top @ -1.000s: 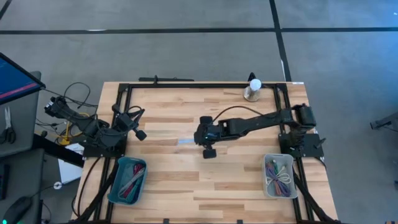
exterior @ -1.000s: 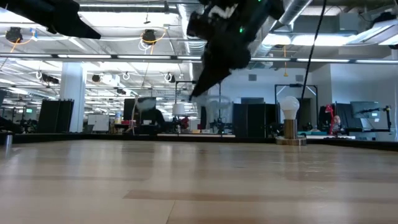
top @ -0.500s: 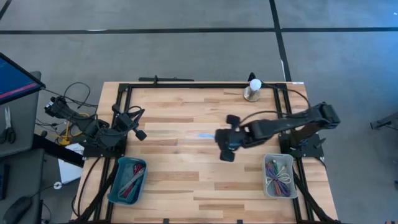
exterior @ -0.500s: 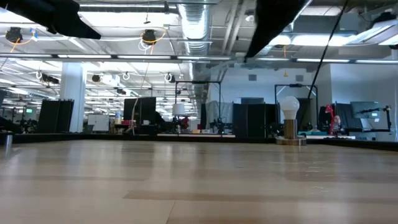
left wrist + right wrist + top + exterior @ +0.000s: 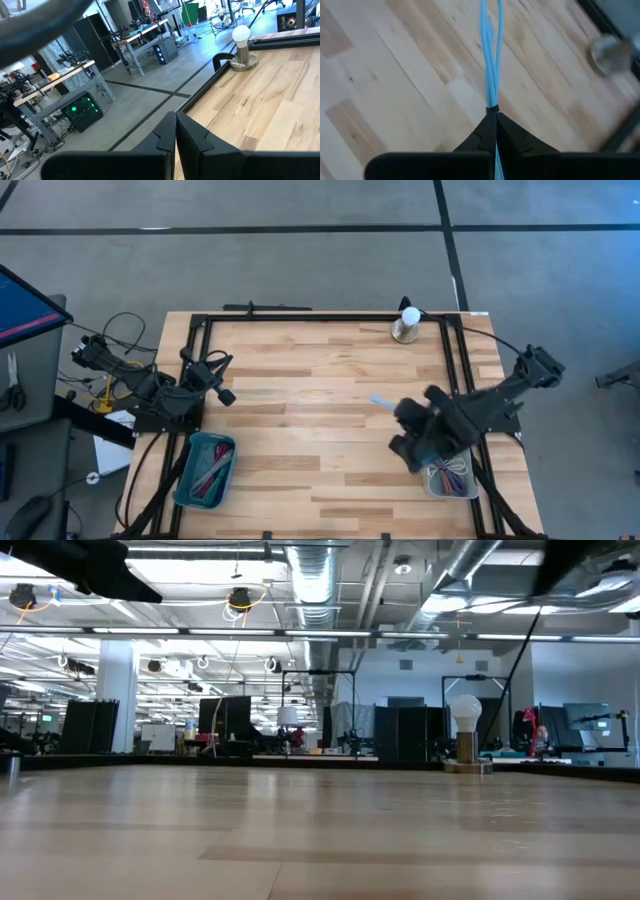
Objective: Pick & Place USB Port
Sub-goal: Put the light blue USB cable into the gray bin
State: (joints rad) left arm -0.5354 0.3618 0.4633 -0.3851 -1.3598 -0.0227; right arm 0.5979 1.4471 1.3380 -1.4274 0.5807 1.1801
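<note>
A thin light-blue USB cable (image 5: 380, 402) sticks out of my right gripper (image 5: 396, 410), which is shut on it above the right part of the table, just left of the grey bin (image 5: 447, 465). In the right wrist view the cable (image 5: 490, 60) runs out past the fingertips as a doubled bundle, clear of the wood. My left gripper (image 5: 224, 394) waits at the table's left edge, and its fingers (image 5: 175, 131) are shut on nothing. The low view shows part of each gripper but not the cable. My right gripper pinches the blue cable between its two fingers at a dark band on the bundle (image 5: 491, 108). Several strands run on past the fingertips, in line with the fingers. The cable is lifted clear of the table.
The grey bin near the right near corner holds several coloured cables (image 5: 450, 474). A blue bin (image 5: 205, 470) with more items sits near the left near corner. A bulb-shaped object on a round base (image 5: 405, 326) stands at the far edge. Bare wood lies between the bins.
My right gripper has swung from the table's middle toward the right and near edges, carrying the blue cable with it, and now hangs beside the grey bin. It has almost left the low view. It has stayed shut.
</note>
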